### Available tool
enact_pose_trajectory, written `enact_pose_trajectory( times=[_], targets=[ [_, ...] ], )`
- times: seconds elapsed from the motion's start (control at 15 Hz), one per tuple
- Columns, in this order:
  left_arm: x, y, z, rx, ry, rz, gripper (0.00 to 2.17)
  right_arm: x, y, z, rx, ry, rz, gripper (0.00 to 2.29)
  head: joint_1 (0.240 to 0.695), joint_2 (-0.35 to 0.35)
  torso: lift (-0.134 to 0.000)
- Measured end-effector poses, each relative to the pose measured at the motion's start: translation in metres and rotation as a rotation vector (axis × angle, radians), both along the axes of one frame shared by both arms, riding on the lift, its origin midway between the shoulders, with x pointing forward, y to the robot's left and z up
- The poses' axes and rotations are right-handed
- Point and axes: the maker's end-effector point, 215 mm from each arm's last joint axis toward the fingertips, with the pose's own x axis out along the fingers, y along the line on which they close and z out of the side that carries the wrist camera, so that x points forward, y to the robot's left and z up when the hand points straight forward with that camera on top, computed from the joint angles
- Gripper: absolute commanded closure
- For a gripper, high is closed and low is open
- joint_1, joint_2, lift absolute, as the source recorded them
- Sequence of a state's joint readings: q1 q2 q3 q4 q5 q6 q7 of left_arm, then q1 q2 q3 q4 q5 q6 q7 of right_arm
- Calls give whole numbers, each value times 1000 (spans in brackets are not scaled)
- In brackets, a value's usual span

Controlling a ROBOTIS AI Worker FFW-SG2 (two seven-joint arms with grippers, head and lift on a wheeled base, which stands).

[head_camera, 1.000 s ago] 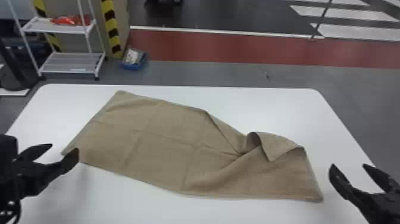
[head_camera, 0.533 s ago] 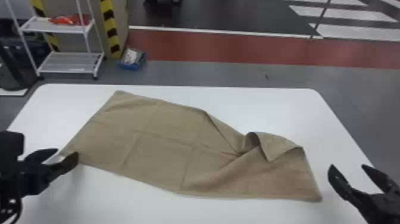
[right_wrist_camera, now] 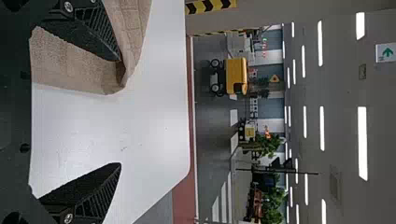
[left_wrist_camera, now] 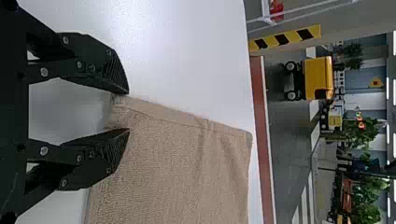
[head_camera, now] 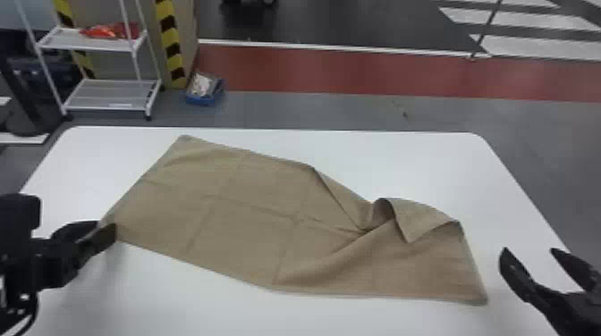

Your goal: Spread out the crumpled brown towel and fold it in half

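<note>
Spreading seems in hand: with the brown towel [head_camera: 250, 214] on the table [head_camera: 179, 295], the left gripper [left_wrist_camera: 128, 111], partly open at its left corner, should close there, the right gripper [head_camera: 530, 250] being wide beside its right end.

Signs show green arrow [right_wrist_camera: 387, 52] on white, yellow triangle [right_wrist_camera: 274, 79].

I see a brown cloth towel [head_camera: 250, 214], matt and rough-woven, on a smooth white table [head_camera: 313, 317] with a soft sheen.
</note>
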State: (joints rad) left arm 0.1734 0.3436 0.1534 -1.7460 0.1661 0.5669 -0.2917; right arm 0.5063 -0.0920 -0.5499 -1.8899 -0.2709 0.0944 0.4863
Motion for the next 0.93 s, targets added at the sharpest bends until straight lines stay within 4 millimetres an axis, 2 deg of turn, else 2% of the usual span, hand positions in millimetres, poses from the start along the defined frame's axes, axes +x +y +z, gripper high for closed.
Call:
enact_pose_trajectory(
  times=[0.07, 0.13, 0.33, 0.53, 0.73, 0.93],
  targets=[
    [0, 0, 0, -1, -1, -1, 1281, 0, 0, 0, 0, 0, 0, 83, 695, -105, -123],
    [0, -1, 2, -3, -4, -3, 1359, 0, 0, 0, 0, 0, -1, 83, 695, -107, -123],
    [-4, -6, 14, -16, -28, -9, 1359, -1, 1, 1, -14, -4, 5, 83, 695, -111, -123],
    [-7, -13, 26, -31, -48, -21, 1359, -6, 21, 1, -8, -1, 103, 171, 695, -96, -123],
    [-8, -15, 30, -35, -55, -24, 1359, -18, 29, -13, 14, 62, 131, 289, 695, -92, -123],
    [-8, -15, 29, -34, -55, -24, 1359, -36, 32, -37, 18, 125, 146, 407, 695, -89, -123]
  ],
)
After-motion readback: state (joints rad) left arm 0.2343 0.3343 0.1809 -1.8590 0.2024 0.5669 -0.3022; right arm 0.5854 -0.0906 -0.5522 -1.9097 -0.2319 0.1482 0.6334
